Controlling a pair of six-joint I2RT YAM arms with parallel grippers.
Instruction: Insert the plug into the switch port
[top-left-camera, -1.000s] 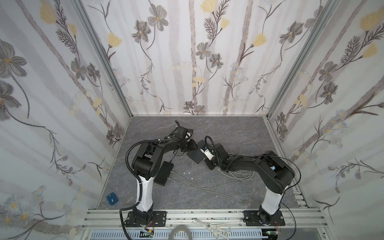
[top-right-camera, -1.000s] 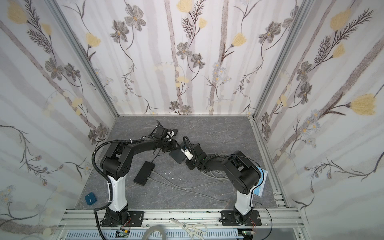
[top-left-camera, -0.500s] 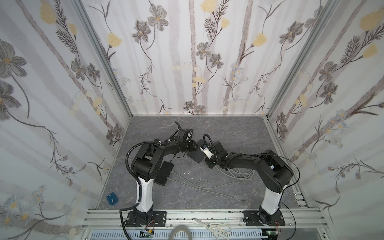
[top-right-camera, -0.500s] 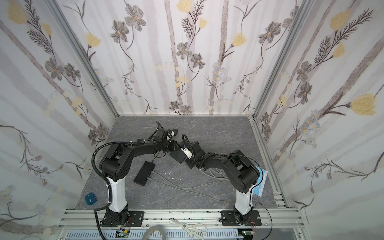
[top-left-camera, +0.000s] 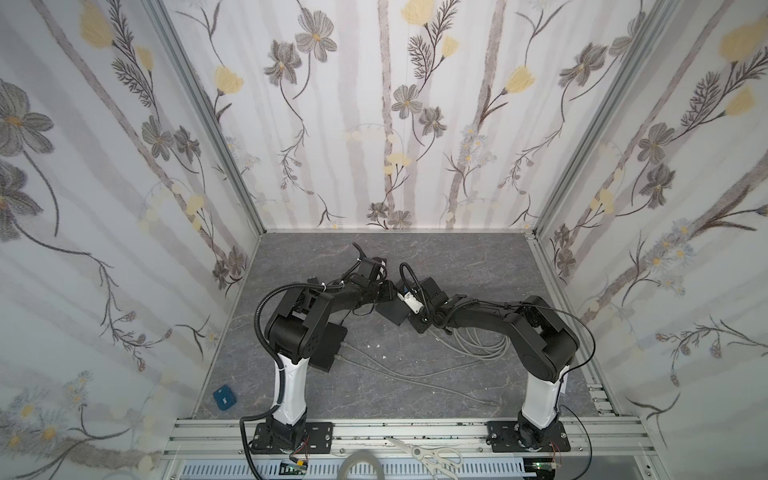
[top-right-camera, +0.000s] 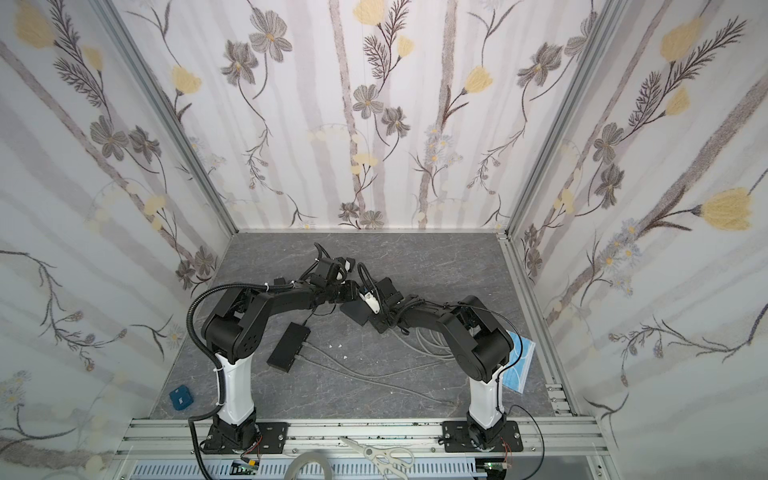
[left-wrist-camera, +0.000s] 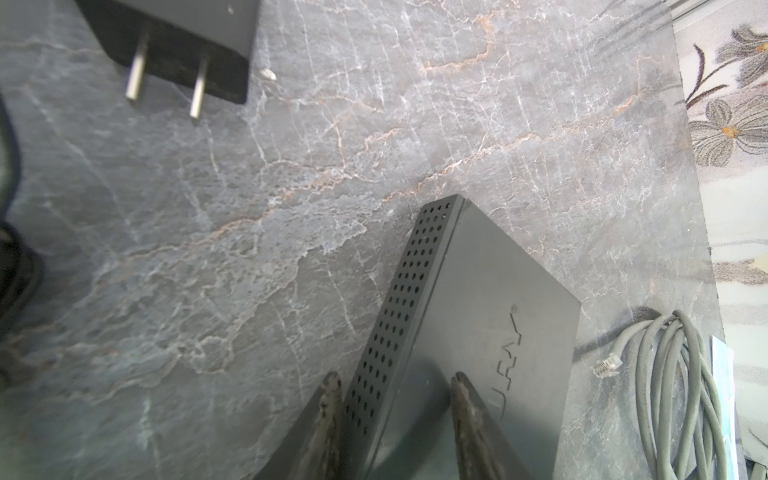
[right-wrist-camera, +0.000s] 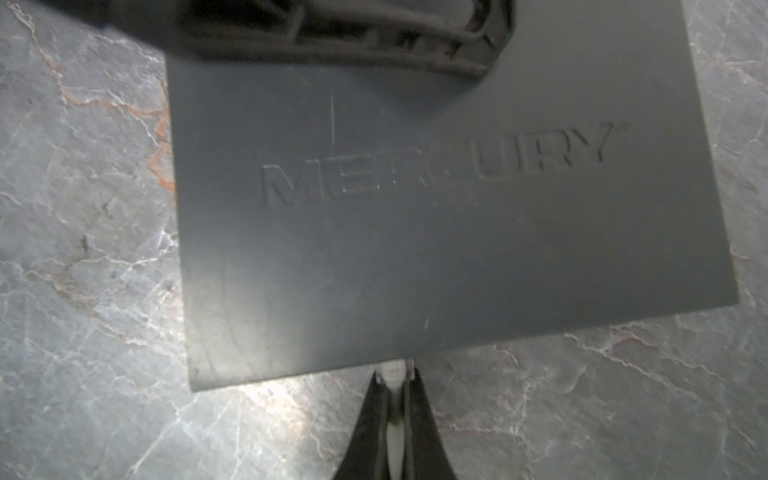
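Observation:
The switch (right-wrist-camera: 415, 232) is a flat dark grey box embossed MERCURY, lying mid-table in both top views (top-left-camera: 392, 311) (top-right-camera: 356, 312). My right gripper (right-wrist-camera: 395, 376) is shut on the clear plug (right-wrist-camera: 394, 368). The plug's tip meets the switch's near edge, and the port itself is hidden under that edge. My left gripper (left-wrist-camera: 395, 388) is shut on the switch's far corner (left-wrist-camera: 478, 299). One of its fingers (left-wrist-camera: 330, 399) lies against the perforated side, the other on the top face. In a top view the two grippers, left (top-left-camera: 384, 293) and right (top-left-camera: 417, 321), face each other across the switch.
A black power adapter (left-wrist-camera: 178, 37) with two prongs lies beyond the switch. A second black box (top-left-camera: 328, 345) with grey cables plugged in sits near the left arm. Coiled grey cable (top-left-camera: 478, 340) and a loose plug (left-wrist-camera: 606, 365) lie under the right arm. A blue mask (top-right-camera: 517, 361) is by the right base.
The left wrist has sunk slightly toward the switch and the right gripper has edged a little closer with the plug. Both grips are unchanged.

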